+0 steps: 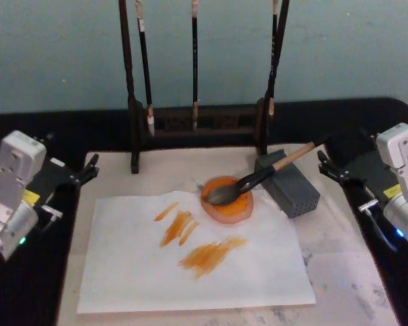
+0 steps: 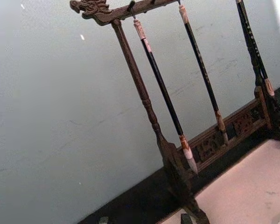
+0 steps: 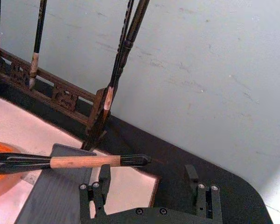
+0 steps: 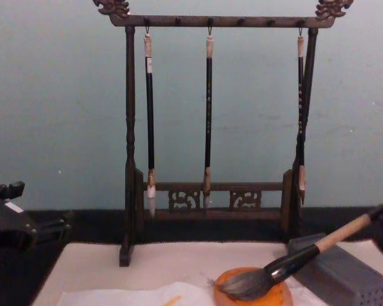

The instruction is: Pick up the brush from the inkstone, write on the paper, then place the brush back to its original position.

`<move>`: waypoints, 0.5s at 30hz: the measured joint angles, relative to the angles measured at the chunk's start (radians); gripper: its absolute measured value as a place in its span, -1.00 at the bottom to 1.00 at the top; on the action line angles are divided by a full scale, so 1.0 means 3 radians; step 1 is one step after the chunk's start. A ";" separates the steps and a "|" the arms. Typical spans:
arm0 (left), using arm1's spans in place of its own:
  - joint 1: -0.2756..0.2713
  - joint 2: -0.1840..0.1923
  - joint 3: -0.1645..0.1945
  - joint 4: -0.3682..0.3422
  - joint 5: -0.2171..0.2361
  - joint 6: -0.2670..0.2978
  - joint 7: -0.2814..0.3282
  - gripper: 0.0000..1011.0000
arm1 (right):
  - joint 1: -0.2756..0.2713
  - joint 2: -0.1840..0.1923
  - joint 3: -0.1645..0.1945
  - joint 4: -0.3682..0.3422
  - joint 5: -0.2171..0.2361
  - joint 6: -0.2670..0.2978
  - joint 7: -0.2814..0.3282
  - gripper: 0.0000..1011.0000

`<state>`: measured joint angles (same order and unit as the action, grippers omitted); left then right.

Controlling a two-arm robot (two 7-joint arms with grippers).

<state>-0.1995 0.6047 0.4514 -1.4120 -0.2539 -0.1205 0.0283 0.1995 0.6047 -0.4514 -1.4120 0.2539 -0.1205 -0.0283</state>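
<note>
The right pincer (image 1: pixel 324 163) hovers low over the black counter (image 1: pixel 27 299), just off the right edge of the off-white mat (image 1: pixel 340 258). Its two fingers (image 3: pixel 104 179) stand apart with nothing between them. The brush (image 1: pixel 258 180) lies just ahead of those fingers and to their inner side, near but not touching. Its black end cap points towards the right pincer and its tan handle rests tilted across the top of the grey block (image 1: pixel 296 193). From there it slopes down and away from the pincer until the bushy dark hair sits on the orange inkstone (image 1: pixel 234 210). The inkstone is farther inward from the right pincer, beyond the block, sitting at the far edge of the paper (image 1: pixel 136 272).

The paper spreads out between the two pincers, nearer the robot than either set of fingertips. It carries several orange strokes (image 1: pixel 204 255), which run in slanting dashes just short of the inkstone.

The left pincer (image 1: pixel 92 168) hangs on the opposite side, beside the mat's left edge and well apart from the brush. Its fingers are also spread and empty.

Beyond both pincers, at the back of the mat, stands a dark wooden rack (image 1: pixel 197 125). Three thin brushes (image 1: pixel 194 61) hang from it, tips down.
</note>
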 joint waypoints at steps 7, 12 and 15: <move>0.0000 0.0000 0.0000 0.0000 0.0000 0.0000 0.0000 0.98 | 0.0000 0.0000 0.0000 0.0000 0.0000 0.0000 0.0000 0.98; 0.0000 0.0000 0.0000 0.0000 0.0000 0.0000 0.0000 0.98 | 0.0000 0.0000 0.0000 0.0000 0.0000 0.0000 0.0000 0.98; 0.0000 0.0000 0.0000 0.0000 0.0000 0.0000 0.0000 0.98 | 0.0000 0.0000 0.0000 0.0000 0.0000 0.0000 0.0000 0.98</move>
<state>-0.1995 0.6047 0.4514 -1.4119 -0.2539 -0.1205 0.0283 0.1995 0.6047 -0.4514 -1.4120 0.2539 -0.1205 -0.0283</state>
